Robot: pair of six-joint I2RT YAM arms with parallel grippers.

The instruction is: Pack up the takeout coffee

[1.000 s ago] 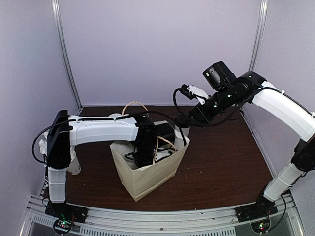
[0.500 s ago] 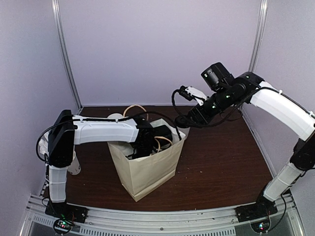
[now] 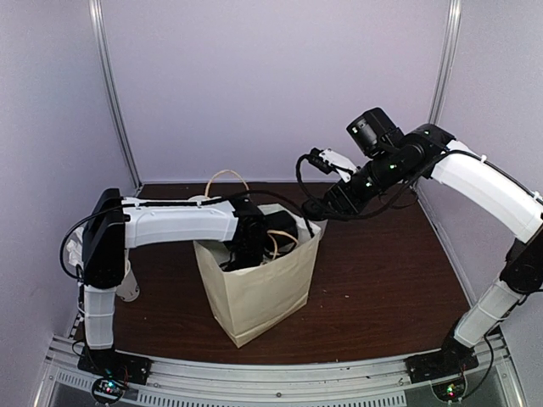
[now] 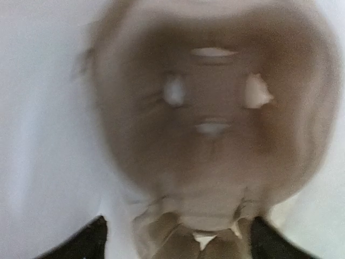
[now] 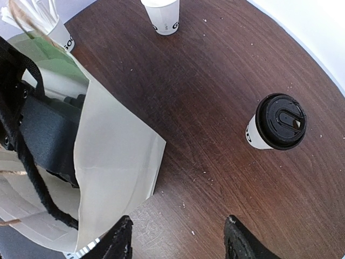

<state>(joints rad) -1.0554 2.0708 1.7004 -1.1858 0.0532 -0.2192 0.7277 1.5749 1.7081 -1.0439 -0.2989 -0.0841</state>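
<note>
The takeout coffee (image 5: 277,123), a white paper cup with dark print and a black lid, stands upright on the dark wooden table (image 5: 215,81), up and to the right of my right gripper (image 5: 178,240). That gripper hovers open over bare table beside the paper bag (image 5: 116,156). My left arm (image 3: 178,222) reaches down into the bag (image 3: 259,292). In the blurred left wrist view, my left gripper (image 4: 175,245) is open, its fingers (image 4: 81,245) wide apart. A brown moulded-pulp cup carrier (image 4: 210,108) fills the picture just in front of it.
A lidless white cup (image 5: 161,15) stands at the far side of the table. A cup bristling with wrapped straws (image 5: 40,24) stands left of the bag. It sits by the left arm's base. Enclosure walls surround the table.
The bag has shifted and now stands straighter, with its mouth drawn closer round my left wrist. The left arm has moved a little inside it. The right arm has hardly moved.
</note>
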